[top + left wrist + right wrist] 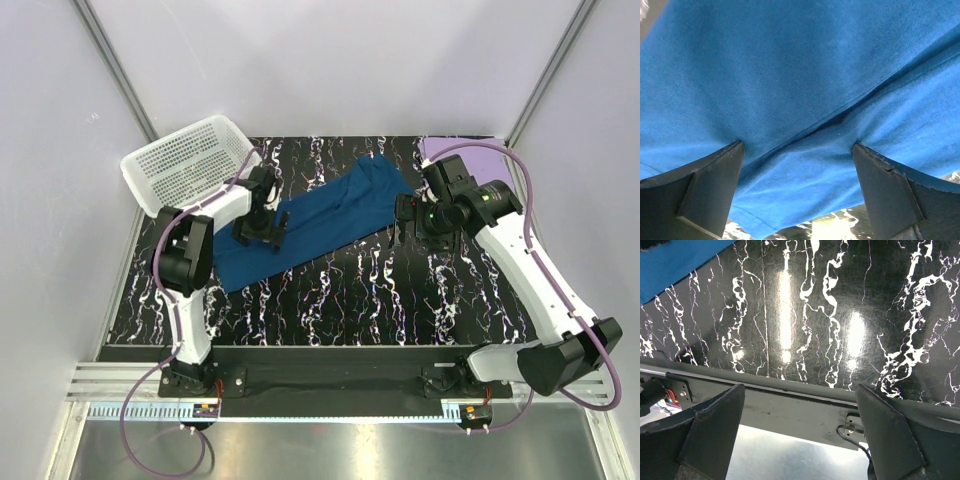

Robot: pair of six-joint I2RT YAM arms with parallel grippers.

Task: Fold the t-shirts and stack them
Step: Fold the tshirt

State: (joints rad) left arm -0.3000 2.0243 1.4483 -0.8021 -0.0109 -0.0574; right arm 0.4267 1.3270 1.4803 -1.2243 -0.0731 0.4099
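Blue t-shirt: the blue t-shirt lies as a long folded band, slanting from the left-front part of the surface up to the right-back part. A white print is not visible on it.
Its edges: the long edges are quite straight. The left-front end stops well short of the left border of the surface. In the left wrist view a fold line crosses the cloth, and one hem shows low in the picture with the marbled black top beyond it.
Lavender t-shirt: the lavender t-shirt lies flat in the back right corner, only a little apart from the blue one. The right arm hides its front part.
Left pincer: the left pincer stands over the left half of the blue band. Its fingers are spread wide and the tips meet the cloth, with the fold line between them.
Right pincer: the right pincer is just beside the right-back end of the blue band, also spread wide, over bare marbled top. Its wrist camera looks toward the near edge.
Open room: the widest bare stretch runs between the blue band and the dark mounting bar at the near edge. A narrower bare strip lies at the back.
Around: a white perforated basket sits tilted at the back left corner, partly over the border.
In the way: the left arm's elbow is near the basket, and a purple cable loops between them. Pale walls enclose the back and both sides.
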